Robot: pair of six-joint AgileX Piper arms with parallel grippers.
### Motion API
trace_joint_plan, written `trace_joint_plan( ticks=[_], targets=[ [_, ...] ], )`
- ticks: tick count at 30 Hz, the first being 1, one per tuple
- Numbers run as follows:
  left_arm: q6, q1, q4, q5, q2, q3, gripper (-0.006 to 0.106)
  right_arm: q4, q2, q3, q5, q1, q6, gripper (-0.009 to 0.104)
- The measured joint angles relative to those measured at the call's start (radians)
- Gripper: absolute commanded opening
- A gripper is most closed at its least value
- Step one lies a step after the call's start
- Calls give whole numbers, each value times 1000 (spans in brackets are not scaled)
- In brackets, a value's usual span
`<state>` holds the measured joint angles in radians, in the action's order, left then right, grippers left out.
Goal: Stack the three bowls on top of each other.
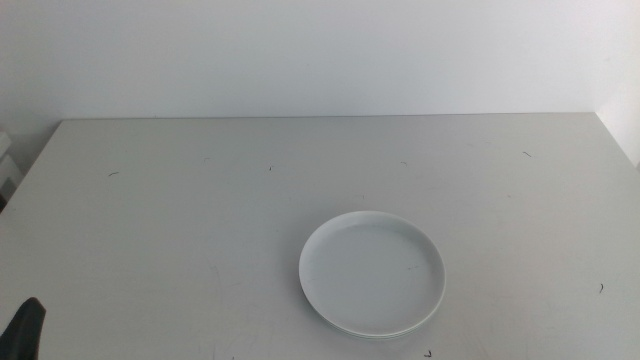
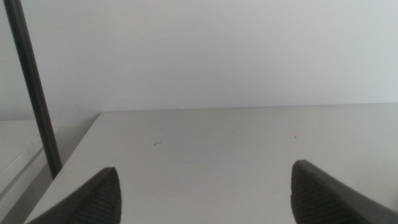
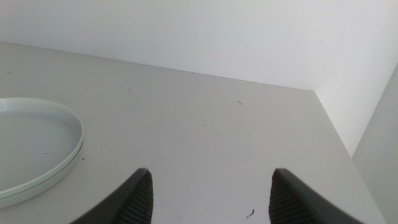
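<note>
A pale grey desk [image 1: 200,220] with small dark specks stands against a plain white wall [image 1: 320,50]. The three bowls [image 1: 372,275] sit nested in one stack, white uppermost, flat and rim up, near the desk's front edge, right of centre. Round, they have no long axis. The left hand [image 2: 205,193] and right hand [image 3: 211,196] hang wide open, empty, well apart from the stack.

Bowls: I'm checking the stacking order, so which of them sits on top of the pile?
The white bowl is on top, its whole inside showing. Of the others, only thin rim edges peek out beneath it, one mint green.
</note>
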<state>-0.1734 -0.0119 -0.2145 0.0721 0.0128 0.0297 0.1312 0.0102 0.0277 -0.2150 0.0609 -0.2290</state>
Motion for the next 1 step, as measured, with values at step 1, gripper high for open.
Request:
trace_joint_plan(
  ticks=[1],
  targets=[
    [0,0,0,1,0,0,105,0,0,0,0,0,0,48]
  ],
)
